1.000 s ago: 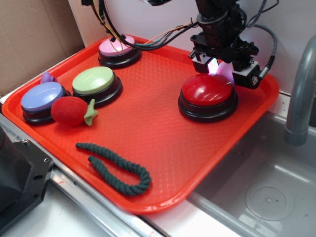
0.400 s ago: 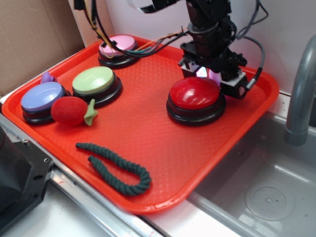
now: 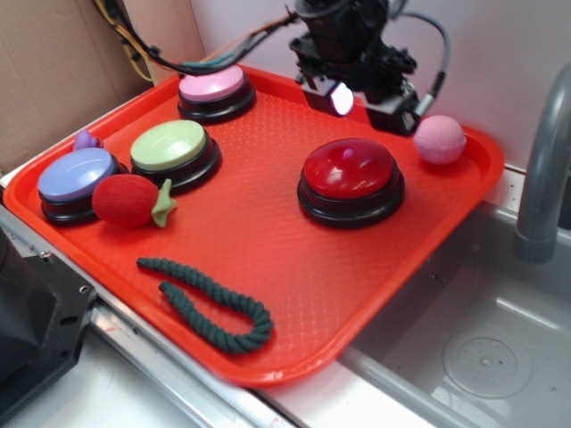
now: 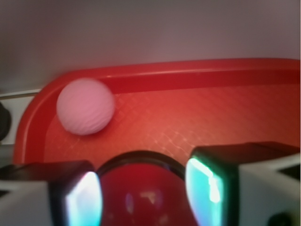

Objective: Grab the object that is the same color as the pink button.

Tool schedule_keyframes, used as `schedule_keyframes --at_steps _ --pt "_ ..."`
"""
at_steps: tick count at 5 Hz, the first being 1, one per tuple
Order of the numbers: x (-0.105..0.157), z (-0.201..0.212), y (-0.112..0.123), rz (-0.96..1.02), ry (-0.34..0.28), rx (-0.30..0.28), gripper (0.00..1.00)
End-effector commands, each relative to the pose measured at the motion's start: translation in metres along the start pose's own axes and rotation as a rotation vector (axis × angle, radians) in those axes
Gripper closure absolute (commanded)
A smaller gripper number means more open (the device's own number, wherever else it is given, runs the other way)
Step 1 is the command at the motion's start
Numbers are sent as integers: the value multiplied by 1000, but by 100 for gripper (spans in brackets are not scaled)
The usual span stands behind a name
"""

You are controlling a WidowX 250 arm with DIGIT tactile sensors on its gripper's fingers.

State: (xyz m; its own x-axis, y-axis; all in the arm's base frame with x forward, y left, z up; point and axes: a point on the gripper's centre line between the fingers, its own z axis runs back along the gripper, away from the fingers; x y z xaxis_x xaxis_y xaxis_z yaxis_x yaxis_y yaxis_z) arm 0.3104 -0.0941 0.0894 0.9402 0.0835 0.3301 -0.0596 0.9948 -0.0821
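Red plastic tray [image 3: 294,259] holds everything: the red button [image 3: 350,178], the pink button [image 3: 214,89] at the far edge, and the small pink ball [image 3: 439,139] tucked in the far right corner against the rim. Above the red button's far side, the gripper [image 3: 357,94] hangs with jaws apart and empty. A good grab likely means shifting toward the corner, centring the ball between the fingers [image 4: 207,188], then descending. No legible writing shows.

Four push buttons sit on one red tray [image 3: 268,236]: the pink button [image 3: 212,86], a green button [image 3: 169,146], a blue-lilac button [image 3: 77,176] and a red button [image 3: 349,170]. One small pink ball [image 3: 439,139] (finely ridged), one plush strawberry [image 3: 130,200], one dark green rope [image 3: 207,300].
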Motion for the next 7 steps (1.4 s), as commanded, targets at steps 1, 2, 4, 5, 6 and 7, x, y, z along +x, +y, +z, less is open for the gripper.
schedule_keyframes --at_steps 1,2,4,5,6,7 --pt "10 30 -7 -33 -63 -5 100" --pt "16 9 -17 -91 -18 -62 0" --pt "19 -38 -57 -275 37 -169 0" --pt "17 -41 -65 -300 20 -221 0" --pt "18 -44 -71 -320 22 -210 0" --pt "19 -55 -71 -316 46 -153 0"
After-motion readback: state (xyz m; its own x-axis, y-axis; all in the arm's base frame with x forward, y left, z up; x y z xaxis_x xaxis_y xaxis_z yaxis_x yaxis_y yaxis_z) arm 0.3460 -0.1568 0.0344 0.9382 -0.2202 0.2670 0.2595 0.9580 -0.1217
